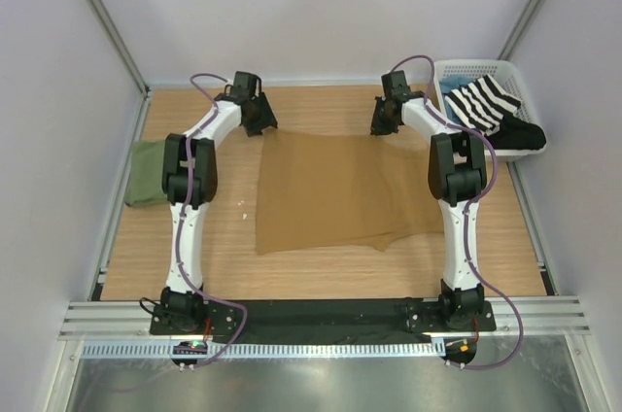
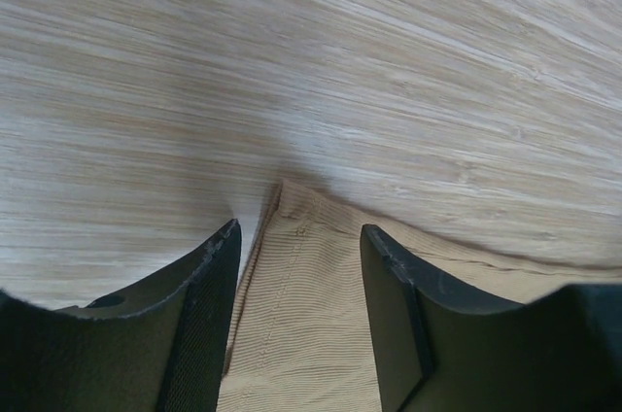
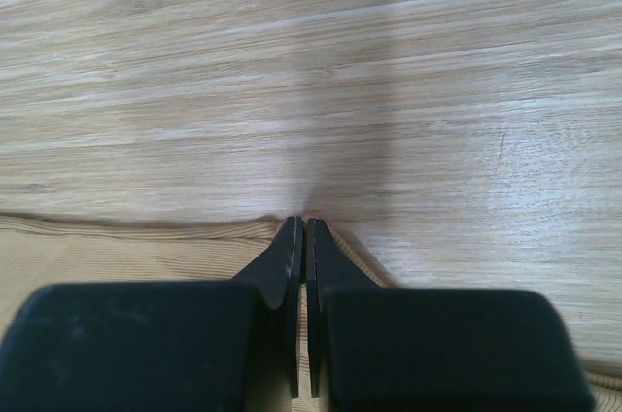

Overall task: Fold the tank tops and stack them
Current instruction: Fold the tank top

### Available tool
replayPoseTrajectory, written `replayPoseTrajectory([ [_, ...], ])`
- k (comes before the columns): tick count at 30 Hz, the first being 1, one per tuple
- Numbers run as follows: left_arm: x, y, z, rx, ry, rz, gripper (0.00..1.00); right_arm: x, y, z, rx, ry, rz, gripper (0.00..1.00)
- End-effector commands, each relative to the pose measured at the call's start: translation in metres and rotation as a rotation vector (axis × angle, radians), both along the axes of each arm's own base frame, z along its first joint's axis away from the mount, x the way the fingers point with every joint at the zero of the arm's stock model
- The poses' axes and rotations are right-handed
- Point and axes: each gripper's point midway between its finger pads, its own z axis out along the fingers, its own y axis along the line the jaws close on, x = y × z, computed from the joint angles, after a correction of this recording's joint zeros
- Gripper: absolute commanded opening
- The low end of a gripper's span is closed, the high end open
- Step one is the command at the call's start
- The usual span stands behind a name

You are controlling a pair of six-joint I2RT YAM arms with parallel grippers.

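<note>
Tan tank top (image 1: pixel 340 188) flat, widest left-right; left gripper (image 2: pixel 296 232) half-open over corner, right gripper (image 3: pixel 301 223) tight on edge.

No writing, label or number reads clearly — seemingly none anywhere.

We find the spread tank top (image 1: pixel 340 188) at the middle of the table (image 1: pixel 321 271). The folded tank top (image 1: pixel 148 172) lies at its 9 o'clock, on the table's left edge, well apart. At its 11 o'clock corner sits the left gripper (image 1: pixel 260 125), a finger on each side of that corner. At its 1 o'clock corner the right gripper (image 1: pixel 381 125) meets the far edge. Off at 2 o'clock stands the basket (image 1: pixel 515 72), three garments (image 1: pixel 486 103) in it, all lying inside its rim.
</note>
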Motion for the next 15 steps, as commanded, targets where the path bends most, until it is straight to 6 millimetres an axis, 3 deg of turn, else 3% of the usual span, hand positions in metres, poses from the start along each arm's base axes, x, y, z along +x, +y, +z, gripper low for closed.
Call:
replayPoseTrajectory([
  [1,0.006,0.005,-0.001,0.017,0.004,0.005,0.53,0.013,0.0,0.031,0.013,-0.092,-0.005,0.01],
  [6,0.01,0.003,-0.004,0.026,0.016,0.009,0.4,0.012,0.002,0.035,0.018,-0.101,0.0,0.01],
  [15,0.006,0.006,-0.01,0.127,0.03,0.024,0.33,0.011,0.002,0.043,0.029,-0.112,0.004,0.01],
])
